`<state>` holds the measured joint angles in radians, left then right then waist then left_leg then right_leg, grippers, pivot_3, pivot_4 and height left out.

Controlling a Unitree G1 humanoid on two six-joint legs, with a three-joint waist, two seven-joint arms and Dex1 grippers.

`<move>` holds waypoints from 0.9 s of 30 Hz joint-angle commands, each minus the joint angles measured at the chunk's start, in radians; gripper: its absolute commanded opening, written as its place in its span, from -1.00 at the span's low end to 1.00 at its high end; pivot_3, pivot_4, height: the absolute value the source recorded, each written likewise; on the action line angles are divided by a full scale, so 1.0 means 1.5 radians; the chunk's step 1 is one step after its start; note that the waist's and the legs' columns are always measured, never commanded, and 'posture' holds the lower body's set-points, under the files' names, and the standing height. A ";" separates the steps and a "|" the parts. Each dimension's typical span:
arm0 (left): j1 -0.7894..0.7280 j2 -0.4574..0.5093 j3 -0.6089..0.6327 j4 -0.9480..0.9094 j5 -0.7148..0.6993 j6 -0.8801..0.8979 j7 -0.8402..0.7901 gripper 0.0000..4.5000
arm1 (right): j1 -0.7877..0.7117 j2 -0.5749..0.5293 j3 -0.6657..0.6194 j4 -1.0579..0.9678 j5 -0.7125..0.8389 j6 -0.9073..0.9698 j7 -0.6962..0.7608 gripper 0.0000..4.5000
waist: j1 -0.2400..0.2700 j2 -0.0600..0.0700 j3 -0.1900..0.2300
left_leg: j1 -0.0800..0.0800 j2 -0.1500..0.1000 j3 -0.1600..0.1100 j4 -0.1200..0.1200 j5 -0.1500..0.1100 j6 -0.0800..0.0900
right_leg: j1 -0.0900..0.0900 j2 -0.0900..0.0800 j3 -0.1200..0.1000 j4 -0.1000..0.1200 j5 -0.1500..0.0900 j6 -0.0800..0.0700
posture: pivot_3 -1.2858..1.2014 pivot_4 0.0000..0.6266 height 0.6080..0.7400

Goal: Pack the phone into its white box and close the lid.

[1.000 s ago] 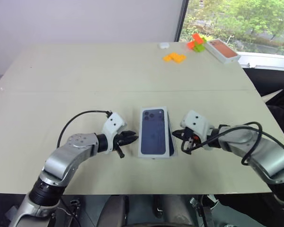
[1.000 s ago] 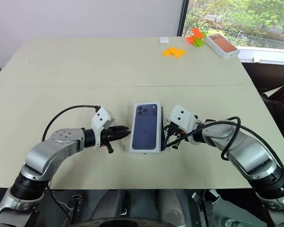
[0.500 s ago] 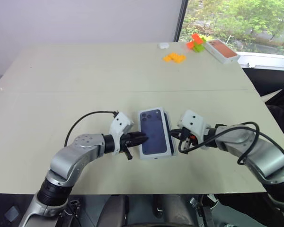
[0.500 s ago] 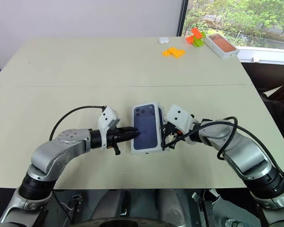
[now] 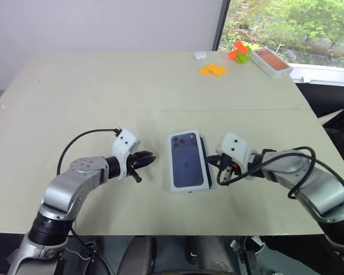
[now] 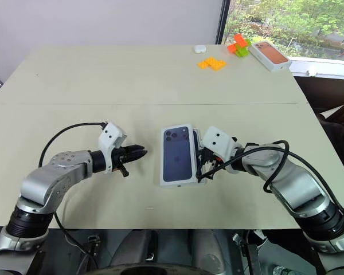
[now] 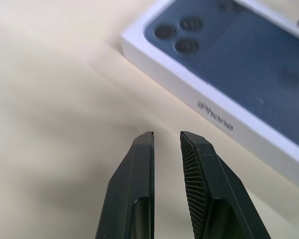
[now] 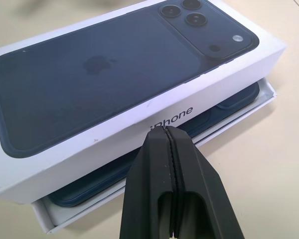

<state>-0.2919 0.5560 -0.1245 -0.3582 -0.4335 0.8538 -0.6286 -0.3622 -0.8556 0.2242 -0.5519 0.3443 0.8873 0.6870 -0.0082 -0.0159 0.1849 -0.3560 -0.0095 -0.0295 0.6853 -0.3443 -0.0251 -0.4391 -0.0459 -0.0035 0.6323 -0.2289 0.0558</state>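
Observation:
The lid point(image 5: 187, 161), white with a dark blue phone back printed on top, lies askew on the white box point(image 8: 44, 218) in the middle of the table. The phone point(image 8: 84, 191) shows as a dark blue strip in the white box under the lid's raised side. My left gripper point(image 5: 151, 157) hovers a short way left of the lid, its fingers point(image 7: 139, 164) a narrow gap apart with nothing between them. My right gripper point(image 6: 202, 163) is shut, its tip against the lid's right side wall point(image 8: 189, 112).
At the far right corner lie a box printed with an orange-pink phone point(image 5: 269, 61), orange blocks point(image 5: 211, 70), orange and green blocks point(image 5: 239, 51) and a small white object point(image 5: 199, 55). The table's front edge point(image 5: 172, 234) runs close below both arms.
My left gripper reached in to the lid's left edge half a second ago and has since drawn back to the left. The lid sits slightly shifted. The right gripper has stayed put.

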 commanded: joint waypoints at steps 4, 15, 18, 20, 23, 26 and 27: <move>-0.023 -0.034 -0.068 -0.005 0.028 -0.010 0.001 -0.59 | -0.011 0.005 0.000 -0.011 -0.024 -0.010 0.002 -1.00 | -0.001 0.000 0.000 | 0.000 0.000 0.000 0.000 0.000 0.000 | 0.000 0.000 0.000 0.000 0.000 0.000 | 0.03 -0.52 1.00; -0.022 -0.077 -0.051 -0.024 0.007 -0.003 0.008 -0.59 | -0.023 0.023 -0.001 -0.014 -0.036 -0.008 0.011 -1.00 | -0.001 0.000 0.000 | 0.000 0.001 0.000 0.001 0.001 -0.001 | 0.000 0.001 0.000 0.001 0.000 0.000 | 0.03 -0.52 1.00; -0.018 -0.085 -0.037 -0.036 -0.009 0.005 0.008 -0.59 | -0.025 0.025 -0.003 -0.015 -0.036 -0.007 0.014 -1.00 | -0.001 0.000 0.000 | 0.000 0.001 0.000 0.001 0.001 -0.001 | 0.000 0.001 0.000 0.001 0.000 0.000 | 0.03 -0.52 1.00; -0.018 -0.089 -0.032 -0.040 -0.015 0.010 0.008 -0.59 | -0.024 0.026 -0.004 -0.015 -0.037 -0.008 0.015 -1.00 | -0.001 0.000 0.000 | 0.000 0.001 0.000 0.001 0.001 -0.001 | 0.000 0.001 0.000 0.001 0.000 0.000 | 0.03 -0.52 1.00; -0.020 -0.093 -0.031 -0.038 -0.012 0.010 0.010 -0.59 | -0.023 0.025 -0.005 -0.015 -0.038 -0.009 0.017 -1.00 | -0.001 0.000 0.000 | 0.000 0.001 0.000 0.001 0.001 -0.001 | 0.000 0.001 0.000 0.001 0.000 0.000 | 0.03 -0.52 1.00; -0.024 -0.097 -0.033 -0.035 -0.010 0.008 0.010 -0.59 | -0.021 0.021 -0.008 -0.015 -0.038 -0.010 0.019 -1.00 | -0.001 0.000 0.000 | 0.000 0.001 0.000 0.001 0.001 -0.001 | 0.000 0.001 0.000 0.001 0.000 0.000 | 0.03 -0.52 1.00; -0.025 -0.098 -0.034 -0.035 -0.010 0.008 0.010 -0.59 | -0.020 0.020 -0.010 -0.015 -0.038 -0.010 0.021 -1.00 | -0.001 0.000 0.000 | 0.000 0.001 0.000 0.001 0.001 -0.001 | 0.000 0.001 0.000 0.001 0.000 0.000 | 0.03 -0.52 1.00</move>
<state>-0.3099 0.4275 -0.1748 -0.3607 -0.4236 0.8849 -0.6068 -0.3776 -0.8330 0.2216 -0.5449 0.2765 0.8874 0.6964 -0.0101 -0.0159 0.1849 -0.3554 -0.0087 -0.0296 0.6861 -0.3435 -0.0262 -0.4388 -0.0449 -0.0036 0.6334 -0.2288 0.0558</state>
